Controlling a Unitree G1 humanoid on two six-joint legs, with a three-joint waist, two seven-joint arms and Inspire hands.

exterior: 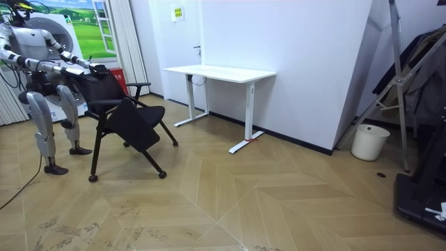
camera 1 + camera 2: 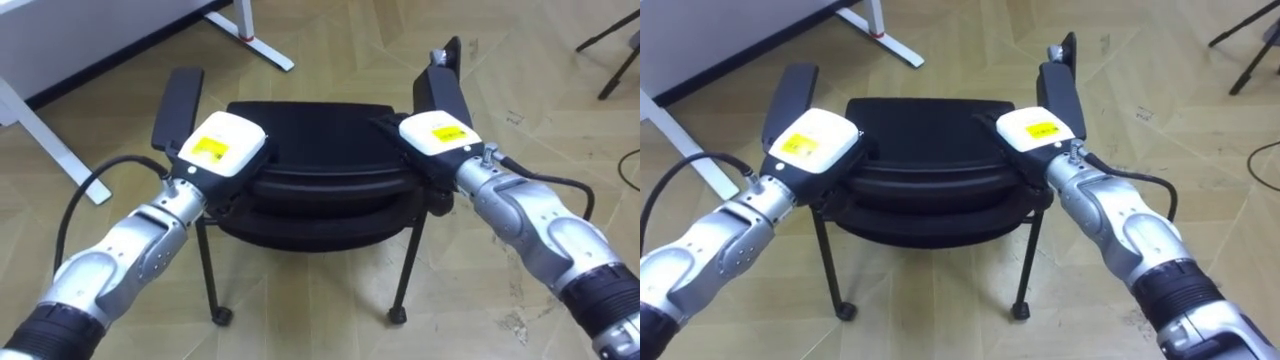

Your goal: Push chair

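Observation:
A black chair (image 2: pixel 310 125) with two armrests stands on the wooden floor right in front of me, its seat facing away. Its backrest (image 2: pixel 310 190) is the nearest part. My left hand (image 2: pixel 220 145) lies on the backrest's top edge at the left corner, beside the left armrest (image 2: pixel 180 100). My right hand (image 2: pixel 437 132) lies on the right corner, beside the right armrest (image 2: pixel 440 85). In the room view I stand upright behind the chair (image 1: pixel 125 115) at the room view's left, both arms stretched forward to it.
A white desk (image 1: pixel 219 72) stands against the wall beyond the chair; its foot (image 2: pixel 245 35) and a slanted white leg (image 2: pixel 50 140) show at the upper left. A white bucket (image 1: pixel 369 141) and a dark rack (image 1: pixel 418 104) stand far off. Stand legs (image 2: pixel 610 50) cross the upper right.

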